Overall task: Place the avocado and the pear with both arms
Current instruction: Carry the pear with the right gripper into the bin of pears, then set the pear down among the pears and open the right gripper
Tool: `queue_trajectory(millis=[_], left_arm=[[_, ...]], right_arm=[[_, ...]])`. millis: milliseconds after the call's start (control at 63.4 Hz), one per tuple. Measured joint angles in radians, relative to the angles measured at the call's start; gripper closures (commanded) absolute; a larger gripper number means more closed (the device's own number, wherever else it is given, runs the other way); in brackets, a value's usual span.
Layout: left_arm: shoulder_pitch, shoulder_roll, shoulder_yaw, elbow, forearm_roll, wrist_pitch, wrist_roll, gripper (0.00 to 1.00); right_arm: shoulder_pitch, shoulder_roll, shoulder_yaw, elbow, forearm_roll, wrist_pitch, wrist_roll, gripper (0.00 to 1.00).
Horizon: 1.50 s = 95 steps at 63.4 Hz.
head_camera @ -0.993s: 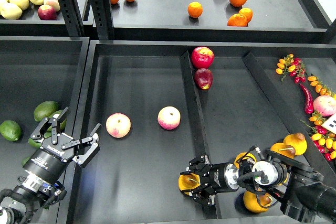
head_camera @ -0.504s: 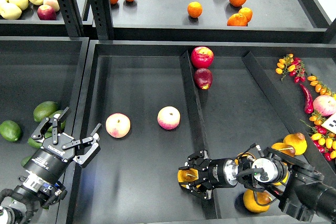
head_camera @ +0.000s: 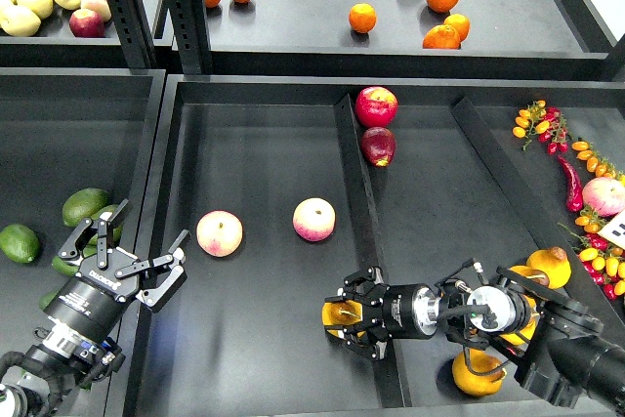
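Observation:
My right gripper [head_camera: 349, 315] is shut on a yellow-orange pear [head_camera: 341, 314] and holds it low over the middle tray, just left of the divider [head_camera: 363, 212]. My left gripper [head_camera: 125, 251] is open and empty, above the wall between the left tray and the middle tray. Dark-green avocados lie in the left tray: one [head_camera: 84, 205] just beyond the left gripper, one [head_camera: 19, 242] further left, others partly hidden under the gripper. More pears lie at the right, one [head_camera: 550, 264] with a stem, one [head_camera: 477, 375] under my right arm.
Two pink-yellow peaches [head_camera: 219, 233] [head_camera: 314, 219] lie in the middle tray. Two red apples [head_camera: 376, 105] [head_camera: 378, 145] sit at the back beside the divider. Oranges [head_camera: 362, 18] and apples [head_camera: 87, 22] are on the upper shelf. Chillies and small tomatoes [head_camera: 576, 168] lie far right.
My right gripper has moved up and slightly left with the pear, over the middle tray. My left arm has not moved.

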State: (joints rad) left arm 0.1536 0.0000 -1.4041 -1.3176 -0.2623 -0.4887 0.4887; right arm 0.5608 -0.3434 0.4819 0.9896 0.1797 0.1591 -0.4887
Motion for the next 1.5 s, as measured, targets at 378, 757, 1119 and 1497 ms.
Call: queue_trajectory(millis=[378, 757, 1119, 1497], left_arm=[[0.000, 0.000, 0.014, 0.003, 0.000, 0.000, 0.000, 0.01], [0.000, 0.000, 0.016, 0.002, 0.000, 0.000, 0.000, 0.01], [0.000, 0.000, 0.015, 0.002, 0.000, 0.000, 0.000, 0.01], [0.000, 0.000, 0.016, 0.002, 0.000, 0.000, 0.000, 0.01]], right_arm=[[-0.066, -0.214, 0.006, 0.151, 0.038, -0.001, 0.000, 0.84], [-0.159, -0.325, 0.005, 0.222, 0.041, 0.009, 0.000, 0.83], [-0.235, -0.345, 0.003, 0.220, 0.028, 0.016, 0.000, 0.81], [-0.271, -0.346, 0.002, 0.216, 0.013, 0.016, 0.000, 0.78]])
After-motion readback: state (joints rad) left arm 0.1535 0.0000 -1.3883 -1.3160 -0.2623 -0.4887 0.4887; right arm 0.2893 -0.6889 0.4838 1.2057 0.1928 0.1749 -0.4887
